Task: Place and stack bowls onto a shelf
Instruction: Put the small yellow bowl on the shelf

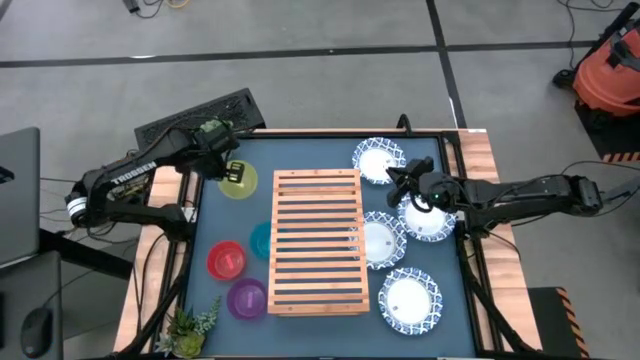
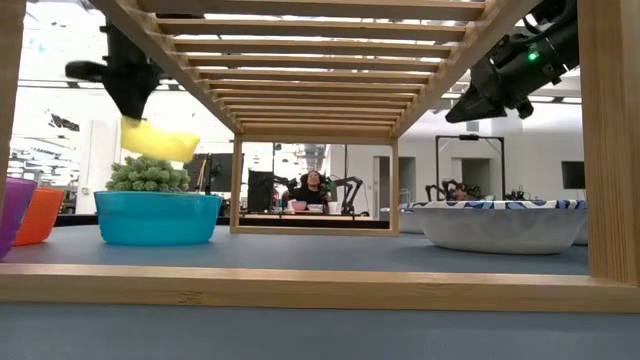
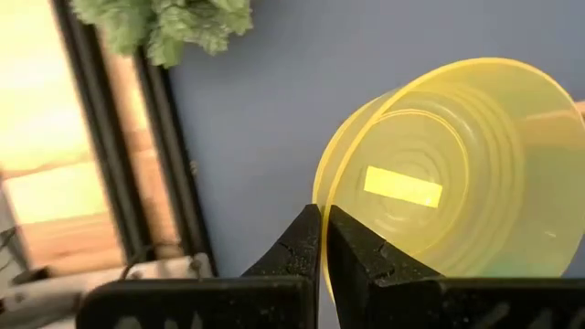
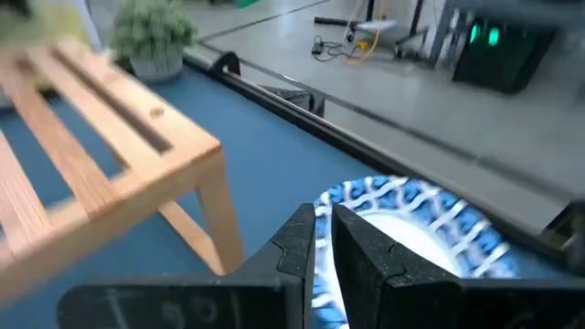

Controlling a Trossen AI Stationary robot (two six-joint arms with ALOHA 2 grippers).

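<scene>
1. Shelf (image 1: 318, 240) of light-wood slats, standing mid-table between the two grippers; seen from beneath in the low view (image 2: 320, 60).
2. Patterned dishes, four in sight from above: one (image 1: 379, 160) just behind the right gripper, one (image 1: 428, 220) directly under and beside it, one (image 1: 378, 240) nearer the shelf edge, touching the slats' side, one (image 1: 409, 299) well forward of it.
3. Left gripper (image 1: 232, 168) raised off the table beside the shelf's far left corner, clenched on the rim of the yellow bowl (image 1: 239, 181); rim pinched between the two fingers (image 3: 352, 251), bowl tilted and clear of the tabletop (image 2: 158, 141).
4. Right gripper (image 1: 403, 183) hovering over the dishes on the shelf's right side, fingers drawn together with only a thin gap, holding nothing; blue-rimmed dish just below the fingertips (image 4: 411, 228).
5. Teal bowl (image 1: 261, 240) on the table against the shelf's left edge, forward of the left gripper.
6. Red bowl (image 1: 226, 260) and purple bowl (image 1: 247, 298) farther forward still, well apart from that gripper.
7. Small potted plant (image 1: 186, 325) at the near left corner.
</scene>
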